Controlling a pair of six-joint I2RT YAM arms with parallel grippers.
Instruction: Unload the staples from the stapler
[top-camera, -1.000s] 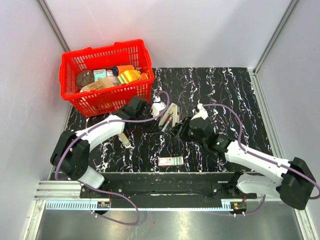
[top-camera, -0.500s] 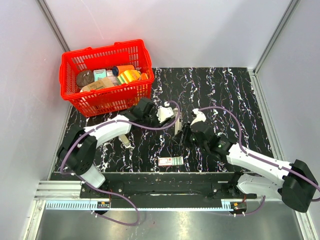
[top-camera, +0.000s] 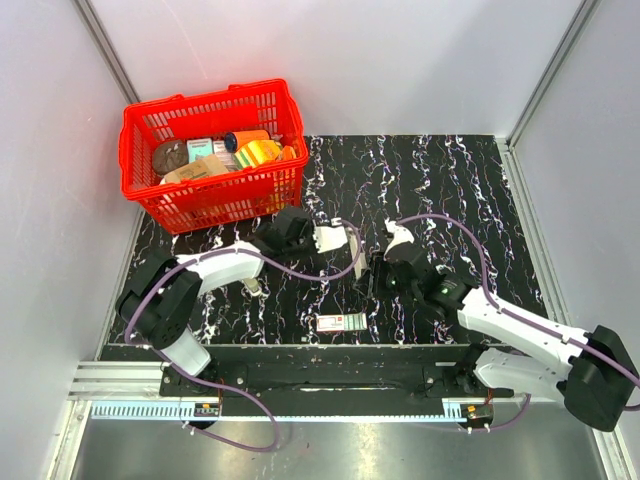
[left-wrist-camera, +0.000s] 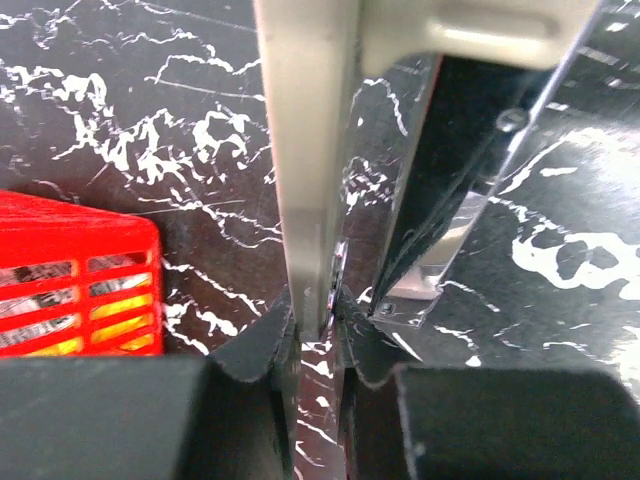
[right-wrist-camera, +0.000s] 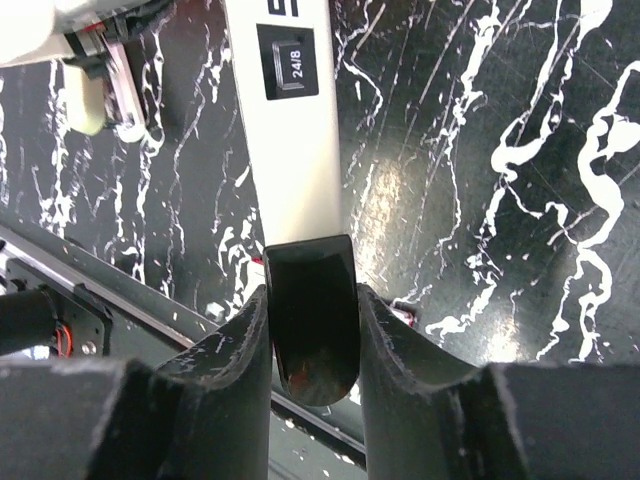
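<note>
the stapler is near the centre of the top view, pinched between both arms over the black marbled table. its long axis runs roughly up and down the frame there. the left gripper is nearly closed on the thin edge of the pale top, at the bottom of its own view. the dark metal part splays off to the right, so the stapler looks hinged open. the right gripper is clamped on the dark end below the "24/8" label, with the body running straight up and away from its fingers. neither arm is nearer. no staples can be made out.
</note>
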